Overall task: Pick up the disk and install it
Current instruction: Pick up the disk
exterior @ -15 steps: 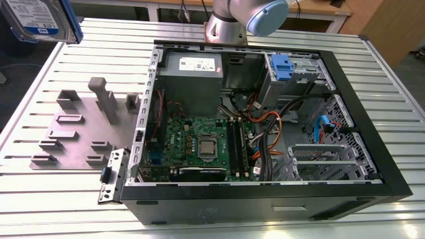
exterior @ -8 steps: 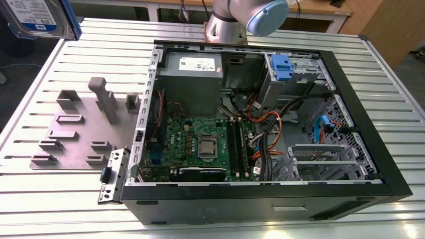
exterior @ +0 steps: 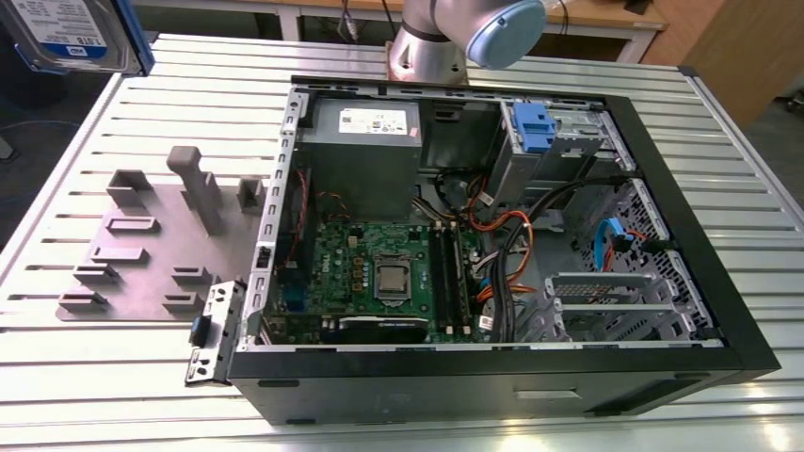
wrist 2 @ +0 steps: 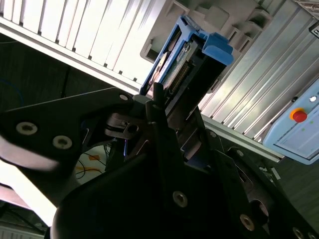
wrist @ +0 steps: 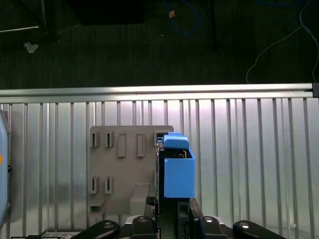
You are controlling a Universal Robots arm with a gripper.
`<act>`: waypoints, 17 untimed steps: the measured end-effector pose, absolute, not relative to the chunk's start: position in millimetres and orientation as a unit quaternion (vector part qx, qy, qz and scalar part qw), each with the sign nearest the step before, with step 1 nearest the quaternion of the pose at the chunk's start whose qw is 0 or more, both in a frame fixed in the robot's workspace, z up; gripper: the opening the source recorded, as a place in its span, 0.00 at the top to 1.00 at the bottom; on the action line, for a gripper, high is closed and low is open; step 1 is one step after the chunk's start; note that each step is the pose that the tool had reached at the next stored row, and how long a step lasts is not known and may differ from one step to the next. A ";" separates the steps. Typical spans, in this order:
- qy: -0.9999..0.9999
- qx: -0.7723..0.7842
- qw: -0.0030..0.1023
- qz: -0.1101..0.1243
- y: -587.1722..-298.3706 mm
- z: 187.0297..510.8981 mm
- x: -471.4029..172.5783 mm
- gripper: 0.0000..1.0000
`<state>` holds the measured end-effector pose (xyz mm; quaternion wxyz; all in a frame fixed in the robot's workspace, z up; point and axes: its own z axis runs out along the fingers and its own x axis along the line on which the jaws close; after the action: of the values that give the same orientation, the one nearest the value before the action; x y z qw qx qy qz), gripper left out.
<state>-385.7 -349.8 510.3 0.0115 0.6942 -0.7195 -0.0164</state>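
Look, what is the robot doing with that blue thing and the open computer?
The robot's gripper is holding the disk, a silver drive in a blue frame. The disk is lifted off the slatted table, over the edge of the grey holder plate. The open computer case lies on the same table beside that plate. The disk is not inside the case yet.

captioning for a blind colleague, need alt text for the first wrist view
The gripper holds the blue-framed disk edge-on, with a grey fixture plate and a slatted metal table behind it. Beyond the table's edge lies a dark floor with cables.
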 end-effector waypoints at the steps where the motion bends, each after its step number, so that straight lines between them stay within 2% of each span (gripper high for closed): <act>1: -0.719 0.694 0.011 -0.016 -349.8 510.3 -385.7 0.65; 17: -0.719 0.694 0.011 -0.016 -349.8 518.7 -385.7 0.65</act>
<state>-385.7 -349.8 518.7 0.0114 0.6942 -0.7195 -0.0164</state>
